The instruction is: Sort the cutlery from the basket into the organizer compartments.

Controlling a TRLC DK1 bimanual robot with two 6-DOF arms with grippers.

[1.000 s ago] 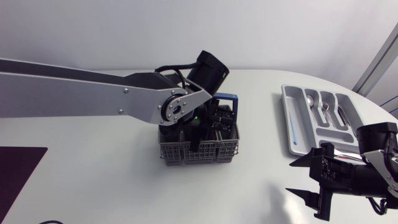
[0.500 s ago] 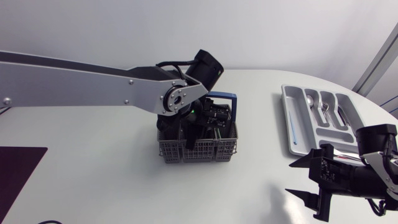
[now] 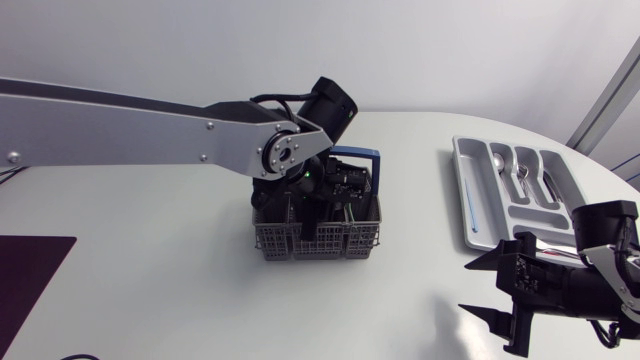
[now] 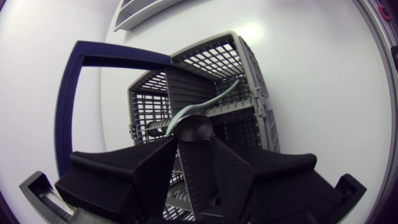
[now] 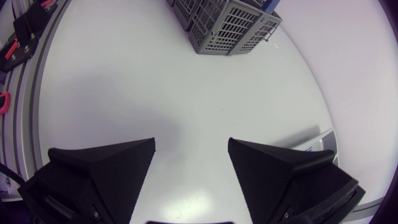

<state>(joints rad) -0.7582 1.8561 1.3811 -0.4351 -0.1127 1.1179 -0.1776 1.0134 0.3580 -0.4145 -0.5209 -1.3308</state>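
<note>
Inside the basket (image 4: pixel 249 68), the left pincer (image 4: pixel 186 134) is pinched on a spoon (image 4: pixel 205 104) — likely to lift it out. The right pincer (image 5: pixel 191 155) hangs wide open, well apart.

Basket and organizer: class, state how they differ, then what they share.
The basket is dark mesh with a blue handle; the organizer is pale and solid-walled. The basket stands tall; the organizer lies flat. The left gripper holds a cutlery piece inside the basket; no gripper is in the organizer. Both have compartments.
</note>
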